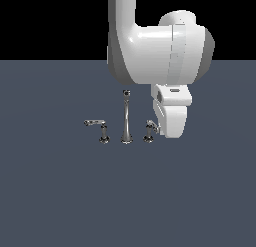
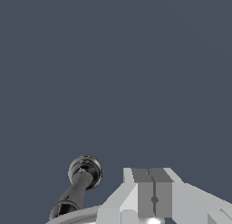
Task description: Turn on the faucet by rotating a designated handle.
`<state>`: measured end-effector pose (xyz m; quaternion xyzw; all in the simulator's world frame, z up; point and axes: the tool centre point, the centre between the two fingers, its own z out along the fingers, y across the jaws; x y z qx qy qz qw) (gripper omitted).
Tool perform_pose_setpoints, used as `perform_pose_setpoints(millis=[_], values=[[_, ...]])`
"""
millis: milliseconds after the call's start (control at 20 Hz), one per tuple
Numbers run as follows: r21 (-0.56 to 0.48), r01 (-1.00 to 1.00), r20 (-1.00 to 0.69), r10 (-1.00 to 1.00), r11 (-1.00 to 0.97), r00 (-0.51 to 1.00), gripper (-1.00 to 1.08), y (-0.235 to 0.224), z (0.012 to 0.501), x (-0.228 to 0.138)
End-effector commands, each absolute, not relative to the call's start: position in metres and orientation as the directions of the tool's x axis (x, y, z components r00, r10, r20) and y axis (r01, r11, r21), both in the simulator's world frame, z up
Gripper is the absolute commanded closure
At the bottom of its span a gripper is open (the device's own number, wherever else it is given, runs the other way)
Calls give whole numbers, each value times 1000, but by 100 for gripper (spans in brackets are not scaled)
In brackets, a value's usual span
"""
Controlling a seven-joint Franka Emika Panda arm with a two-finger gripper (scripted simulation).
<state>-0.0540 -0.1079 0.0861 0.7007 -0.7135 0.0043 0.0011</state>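
The faucet (image 1: 126, 118) is standing on the floor as three chrome pieces: the spout in the middle and a twin (image 1: 98, 128) on the exterior view's left. The handle (image 1: 150, 130) is on the exterior view's right, touching or just beside the hand. The gripper (image 2: 154, 196) is being held low with fingers (image 2: 146, 191) pressed together on nothing, seemingly so the lever can be pushed rather than grasped

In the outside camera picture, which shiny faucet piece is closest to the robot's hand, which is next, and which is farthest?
1. The handle, right beside the gripper.
2. The spout post, in the middle.
3. The twin handle, on the exterior view's left, farthest away.
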Motion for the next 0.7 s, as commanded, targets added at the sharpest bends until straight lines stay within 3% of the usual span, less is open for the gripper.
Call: perform_pose_setpoints(millis=[0,100,650], values=[[0,-1000,0,-1000,-16,16,108,-78,86,-58],[-3,-1000,7,-1000,22,-22,108,-103,86,-58],[0,-1000,0,-1000,-14,14,108,-36,86,-41]])
